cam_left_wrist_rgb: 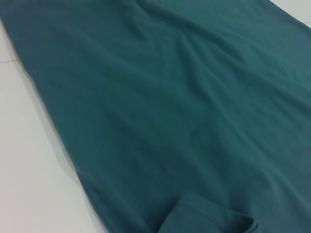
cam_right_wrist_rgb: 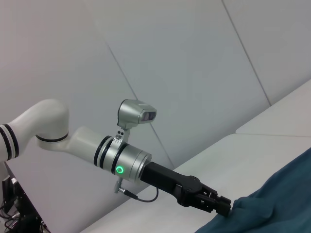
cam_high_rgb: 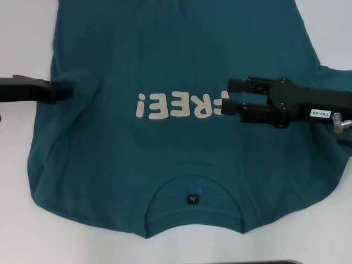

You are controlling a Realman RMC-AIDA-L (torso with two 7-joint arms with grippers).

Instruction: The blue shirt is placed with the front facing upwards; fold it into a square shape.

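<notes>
My left gripper (cam_high_rgb: 70, 91) comes in low from the left edge, its tip buried in the left side of the blue shirt (cam_high_rgb: 181, 60). The cloth bunches into a small ridge right around the tip, so it looks pinched there, fingers closed on the fabric. From my right wrist camera I see that same gripper (cam_right_wrist_rgb: 224, 206) across the table, its black fingers (cam_right_wrist_rgb: 221, 204) together at the lifted edge of the shirt (cam_right_wrist_rgb: 277, 204). My left wrist camera shows only teal fabric (cam_left_wrist_rgb: 184, 107) spread wide, softly rippled, one folded-over corner near the frame's edge, and pale table (cam_left_wrist_rgb: 34, 184) beside it.

Moving right: the shirt lies front up, collar toward me, the off-white lettering (cam_high_rgb: 179, 104) reading upside down from my head. The black neck label (cam_high_rgb: 192, 198) sits inside the round collar.

Further right, my right gripper (cam_high_rgb: 226, 95) hovers over the chest, just past the end of the lettering. Its two black fingers (cam_high_rgb: 237, 83) stand apart with teal showing between them, and nothing is in their grasp.

The table (cam_high_rgb: 22, 165) is plain white, showing on both sides of the shirt and in front of the collar. Behind it rises a light grey panelled wall (cam_right_wrist_rgb: 194, 58) with thin seams.

Count: one shirt, one label, two grippers.
</notes>
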